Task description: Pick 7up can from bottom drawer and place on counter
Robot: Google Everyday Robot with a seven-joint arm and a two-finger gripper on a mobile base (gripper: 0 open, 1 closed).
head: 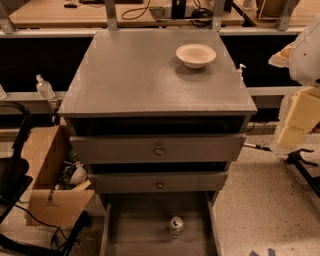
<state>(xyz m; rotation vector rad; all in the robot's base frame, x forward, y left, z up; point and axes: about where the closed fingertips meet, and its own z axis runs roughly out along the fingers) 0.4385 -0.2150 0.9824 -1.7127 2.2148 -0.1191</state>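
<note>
The 7up can [175, 226] stands upright on the grey floor of the open bottom drawer [135, 225], right of the middle and near the front. The counter [145, 75] is the broad grey top of the cabinet above it. My gripper [295, 125] hangs at the right edge of the view, cream-coloured under the white arm, beside the counter's right side. It is well above and to the right of the can and touches nothing.
A cream bowl [195, 54] sits at the counter's back right. Two shut drawer fronts with knobs [159, 149] are above the open drawer. A cardboard box [50, 175] and black cables lie on the floor at left. A wooden desk [60, 15] is behind.
</note>
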